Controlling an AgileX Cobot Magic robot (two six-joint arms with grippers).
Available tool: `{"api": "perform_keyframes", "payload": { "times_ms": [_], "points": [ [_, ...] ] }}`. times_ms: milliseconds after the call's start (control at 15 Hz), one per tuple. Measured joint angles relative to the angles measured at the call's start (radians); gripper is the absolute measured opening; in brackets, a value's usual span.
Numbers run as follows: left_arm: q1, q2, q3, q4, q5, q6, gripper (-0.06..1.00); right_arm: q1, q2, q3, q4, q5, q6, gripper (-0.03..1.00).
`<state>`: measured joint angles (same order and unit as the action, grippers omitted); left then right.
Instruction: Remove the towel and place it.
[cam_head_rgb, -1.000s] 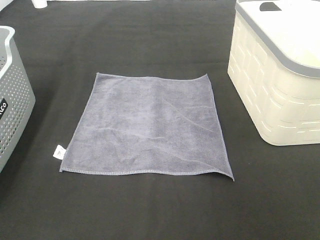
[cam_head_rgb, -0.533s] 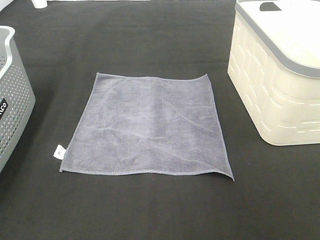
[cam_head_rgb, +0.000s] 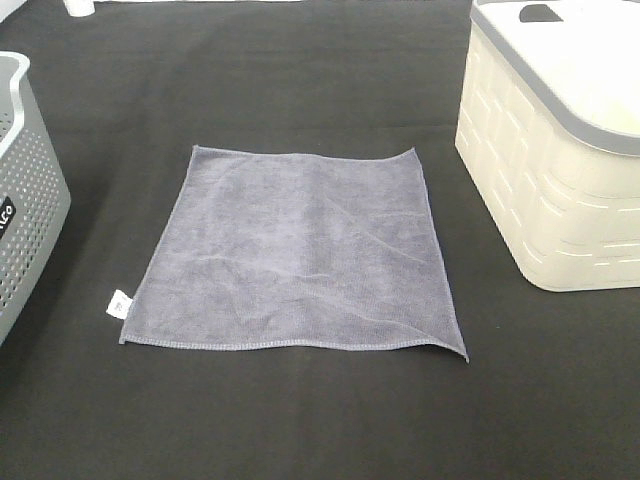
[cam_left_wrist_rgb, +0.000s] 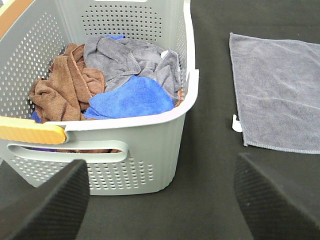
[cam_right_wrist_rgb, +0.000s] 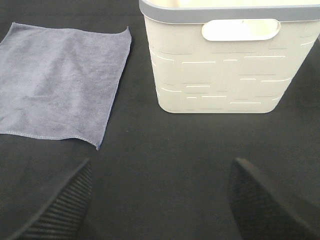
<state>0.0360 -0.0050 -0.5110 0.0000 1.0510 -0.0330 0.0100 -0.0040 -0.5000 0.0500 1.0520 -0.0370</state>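
Towel (cam_head_rgb: 295, 250) lies flat on the black cloth tabletop (cam_head_rgb: 300, 420), roughly square, grey-lavender microfibre w/ stitched hem, a few soft creases, small white tag (cam_head_rgb: 117, 303) at its near-left corner. It sits between the two baskets, touching neither. Left: grey perforated plastic basket (cam_left_wrist_rgb: 150, 145) w/ orange handle grip, holding crumpled brown, grey & blue cloths (cam_left_wrist_rgb: 110, 80). Right: cream basket (cam_right_wrist_rgb: 225, 65), slotted walls, grey rim, oval handle cutout. My left claw (cam_left_wrist_rgb: 160, 200) is spread wide, ribbed black pads, nothing in it. My right claw (cam_right_wrist_rgb: 160, 200) likewise wide apart, empty, above bare tabletop near the towel's corner.
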Motion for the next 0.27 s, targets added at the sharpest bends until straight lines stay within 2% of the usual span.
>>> {"api": "perform_keyframes", "payload": {
  "times_ms": [267],
  "points": [
    [0.0,0.0,0.0,0.0,0.0,0.0,0.74,0.0,0.0,0.0,0.0,0.0,0.0,0.74]
  ]
}}
